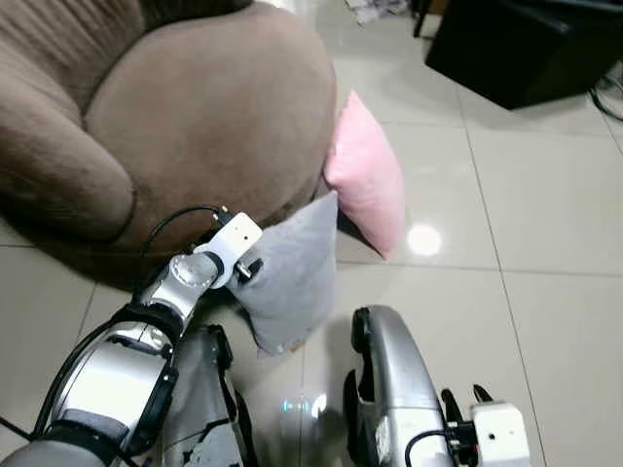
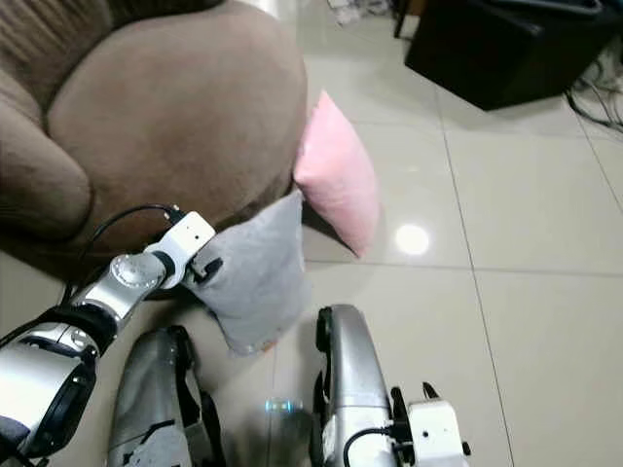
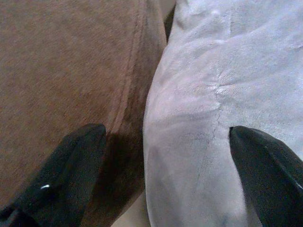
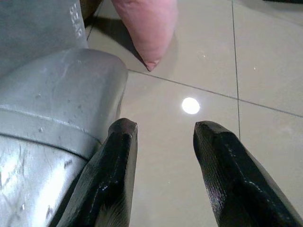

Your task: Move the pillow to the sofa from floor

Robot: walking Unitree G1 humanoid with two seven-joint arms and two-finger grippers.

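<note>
Left gripper [image 3: 165, 179], fingers spread wide, presses against the grey pillow [image 1: 292, 277] leaning on the brown sofa [image 1: 195, 117]; right gripper [image 4: 163, 156] hangs idle, fingers apart.

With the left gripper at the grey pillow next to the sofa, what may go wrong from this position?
1. The left gripper is open around the edge of the grey pillow; one finger is against the brown sofa, so closing may pinch upholstery or only a thin fold that slips.
2. The pink pillow leans beside the grey one, seemingly touching, and lifting might topple it.
</note>
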